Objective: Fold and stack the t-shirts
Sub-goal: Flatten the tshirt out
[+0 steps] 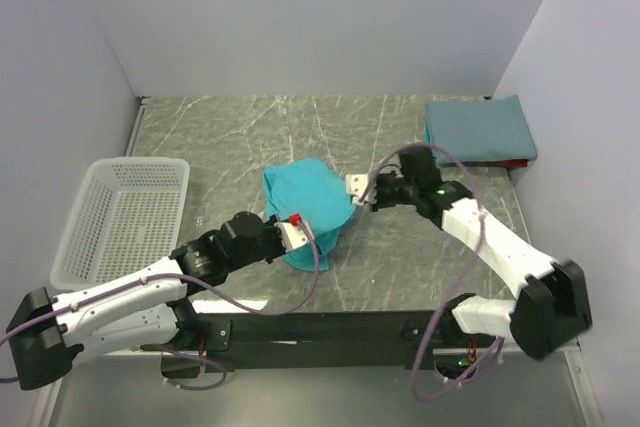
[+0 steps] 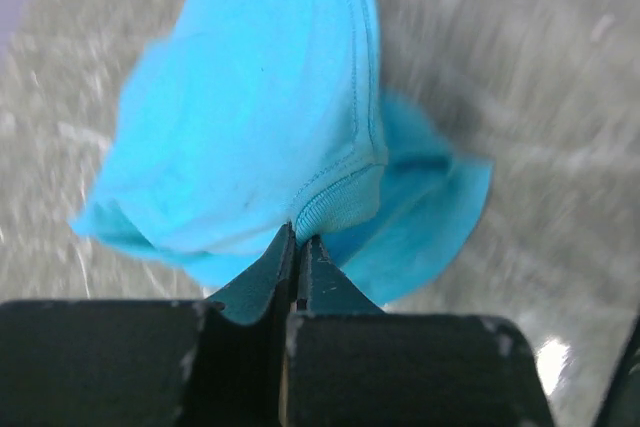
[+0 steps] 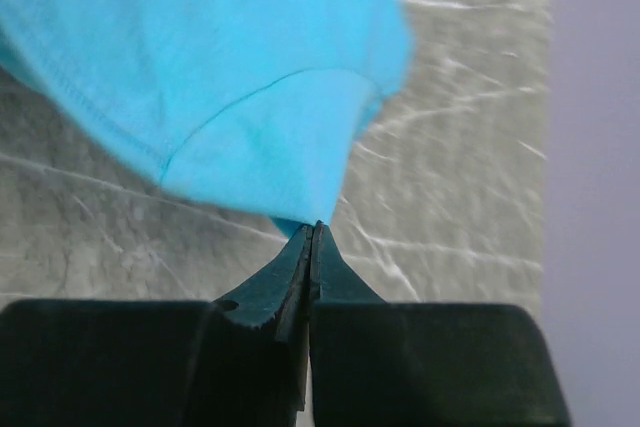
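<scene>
Fingers of left gripper and right gripper pinched closed on teal t-shirt

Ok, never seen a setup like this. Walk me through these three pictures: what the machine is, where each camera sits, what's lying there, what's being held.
Two robot arms are bolted along the table's near edge. The wide picture looks down from above and behind them; the two close-ups come from cameras on each wrist. On the marble-patterned table lie a white mesh basket at left and a folded slate-blue t-shirt at the far right. Both the left gripper and the right gripper are shut, pinching edges of a bunched teal t-shirt between them.
</scene>
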### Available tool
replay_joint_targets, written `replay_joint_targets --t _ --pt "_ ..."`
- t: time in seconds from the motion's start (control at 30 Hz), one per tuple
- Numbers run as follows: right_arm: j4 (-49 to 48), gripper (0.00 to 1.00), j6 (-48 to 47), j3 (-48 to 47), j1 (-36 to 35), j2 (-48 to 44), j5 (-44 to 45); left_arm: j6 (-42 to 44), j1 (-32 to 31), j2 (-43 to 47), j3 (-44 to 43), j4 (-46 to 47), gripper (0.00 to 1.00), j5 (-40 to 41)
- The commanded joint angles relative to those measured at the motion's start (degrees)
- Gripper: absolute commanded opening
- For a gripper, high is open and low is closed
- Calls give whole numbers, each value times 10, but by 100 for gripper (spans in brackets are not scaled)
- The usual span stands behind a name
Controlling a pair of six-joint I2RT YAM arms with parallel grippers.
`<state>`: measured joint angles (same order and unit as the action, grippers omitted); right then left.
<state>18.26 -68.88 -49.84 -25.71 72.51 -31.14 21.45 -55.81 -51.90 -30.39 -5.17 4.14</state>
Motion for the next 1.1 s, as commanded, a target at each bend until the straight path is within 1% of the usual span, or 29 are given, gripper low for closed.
replay_joint_targets --t 0.0,0.03,0.07,0.1,0.13,0.17,0.2,0.23,0.27,0.3,0.33,0.37,0.4,0.43,0.5,0.57,0.63,0.67,0.7,0.77,0.8,0.83,0.87,0.9,0.93,0.97,1.0,1.03,1.07 --pt "44 0 106 -66 38 -93 -7 -31 -6 17 -83 41 1 -84" --pt "55 0 155 -81 50 -125 -1 -42 -9 11 -128 46 1 -113" --pt "73 0 177 -93 66 -142 2 -46 -16 -10 -155 47 1 -136" --pt "80 0 207 -119 98 -158 4 -49 -22 -25 -184 46 1 -152" --pt "91 0 219 -136 113 -184 12 -52 -30 -42 -248 43 1 -183" --pt "118 0 228 -156 123 -194 24 -51 -46 -81 -282 34 1 -197" --pt "131 0 236 -198 138 -202 34 -49 -55 -101 -316 30 1 -208" --pt "142 0 247 -220 144 -218 52 -51 -78 -122 -389 24 1 -218" --pt "156 0 255 -242 149 -224 64 -56 -88 -163 -426 19 1 -232" --pt "161 0 267 -292 153 -230 77 -62 -97 -182 -462 10 1 -238" --pt "166 0 286 -318 157 -235 104 -69 -109 -201 -536 4 1 -240" --pt "170 0 294 -342 158 -236 114 -80 -128 -231 -569 3 1 -237" --pt "170 0 304 -391 160 -235 126 -90 -134 -243 -601 -4 1 -230" --pt "169 0 318 -414 160 -228 144 -104 -141 -252 -652 -6 1 -226" --pt "158 0 337 -473 160 -214 157 -142 -149 -258 -696 -1 1 -197" --pt "142 0 347 -504 160 -184 160 -160 -149 -236 -700 9 1 -175" --pt "130 0 368 -546 160 -144 150 -186 -150 -208 -674 30 1 -133" --pt "115 0 378 -555 160 -128 139 -187 -150 -173 -656 38 1 -117" --pt "107 0 400 -570 160 -113 121 -201 -149 -154 -615 47 1 -53" --pt "82 0 429 -583 158 -56 90 -211 -147 -99 -572 74 1 20" --pt "78 0 453 -602 153 -34 64 -237 -143 -82 -526 76 1 51" --pt "78 0 459 -612 140 16 60 -250 -126 -66 -503 79 1 106" --pt "84 0 462 -625 128 44 60 -264 -112 -32 -479 84 1 124" --pt "86 0 456 -644 93 98 72 -306 -95 -18 -430 82 1 133" --pt "89 0 453 -651 77 127 82 -329 -51 9 -404 86 1 150" --pt "85 0 452 -658 62 155 90 -353 -25 21 -377 88 1 149" --pt "79 0 458 -670 36 214 99 -400 5 30 -327 86 1 146" --pt "73 0 466 -680 27 245 107 -424 68 42 -301 83 1 149" --pt "63 0 473 -706 18 278 110 -449 102 43 -276 82 1 135"
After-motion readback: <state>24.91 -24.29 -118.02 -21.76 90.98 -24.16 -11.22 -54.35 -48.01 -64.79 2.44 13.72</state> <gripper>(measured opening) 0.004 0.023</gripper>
